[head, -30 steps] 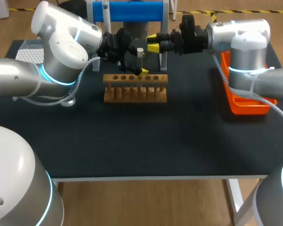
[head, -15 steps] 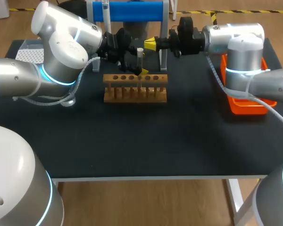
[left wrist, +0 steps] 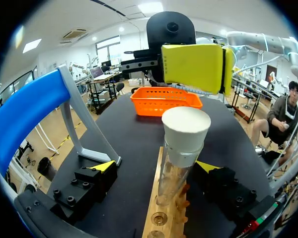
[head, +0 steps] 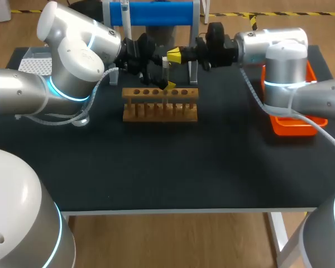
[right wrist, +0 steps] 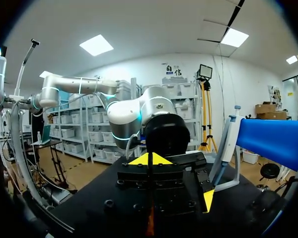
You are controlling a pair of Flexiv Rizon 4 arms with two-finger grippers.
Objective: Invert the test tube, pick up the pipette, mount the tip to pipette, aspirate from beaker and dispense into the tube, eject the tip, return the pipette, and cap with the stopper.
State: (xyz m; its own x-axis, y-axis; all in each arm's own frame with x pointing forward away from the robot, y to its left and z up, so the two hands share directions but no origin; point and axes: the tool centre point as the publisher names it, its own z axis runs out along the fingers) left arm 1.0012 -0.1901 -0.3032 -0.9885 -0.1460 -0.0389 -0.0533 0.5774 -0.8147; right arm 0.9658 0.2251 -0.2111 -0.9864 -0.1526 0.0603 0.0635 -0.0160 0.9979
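test tube (left wrist: 173, 173), stopper (left wrist: 186, 130) in, upright on rack (head: 159, 111): light, slick, brittle, likely best gripped mid-barrel | left gripper (left wrist: 158, 166) jaws parted round it | right gripper (head: 175, 56) above rack, jaws unclear

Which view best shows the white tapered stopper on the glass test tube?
Left wrist view: the white tapered stopper sits close up, in the glass tube's mouth. Head view shows it tiny; right wrist view doesn't clearly show it.

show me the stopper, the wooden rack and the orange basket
stopper (left wrist: 186, 131), left wrist view, on its cream side wall
wooden rack (head: 159, 106), head view, on its front face
orange basket (left wrist: 161, 105), left wrist view, on its near wall
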